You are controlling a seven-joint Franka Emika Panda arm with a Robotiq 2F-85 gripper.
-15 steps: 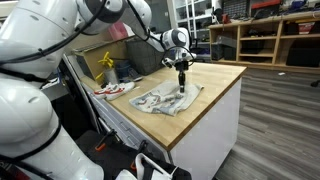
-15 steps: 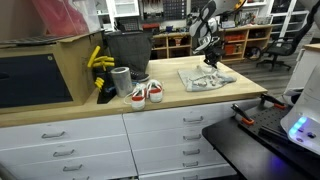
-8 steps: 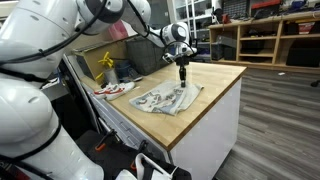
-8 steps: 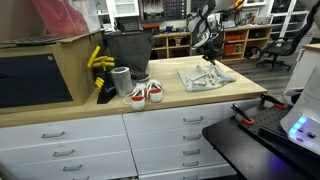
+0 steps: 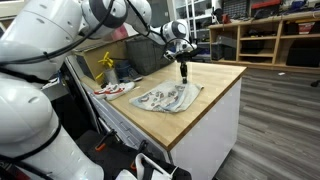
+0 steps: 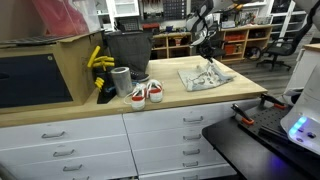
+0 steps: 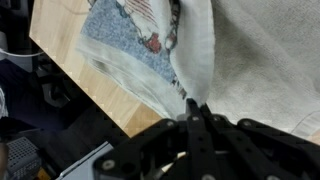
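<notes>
Cardboard box point(image 6: 40, 70) fills the left end of the counter point(image 6: 190, 104) in an exterior view, and just to its right a yellow object point(image 6: 97, 60), too small to make out, stands nearer the front edge. Next come a grey cup point(image 6: 121, 80) and a black bin point(image 6: 126, 48) behind it, then a pair of red and white shoes point(image 6: 146, 93) lying side by side close to the front edge, just beside the cup. Further right, well apart from the shoes, a patterned cloth point(image 6: 205, 80) lies crumpled on the right half of the counter, between its front and back edges and short of the right end. The gripper point(image 6: 208, 60) hangs at a tilt over the far part of the cloth, and a peak of the fabric rises from the pile to meet its tip. In the wrist view the gripper point(image 7: 192, 108) has its fingers pressed together on a pale fold of the cloth point(image 7: 240, 50), with the printed side spread to the left and the bare wood of the counter point(image 7: 70, 60) showing beyond the hem. In an exterior view from the opposite end the cloth point(image 5: 165, 98) lies in the middle of the counter point(image 5: 215, 100), the gripper point(image 5: 184, 72) pinches its far edge, and the shoes point(image 5: 112, 89) sit toward the far left corner
</notes>
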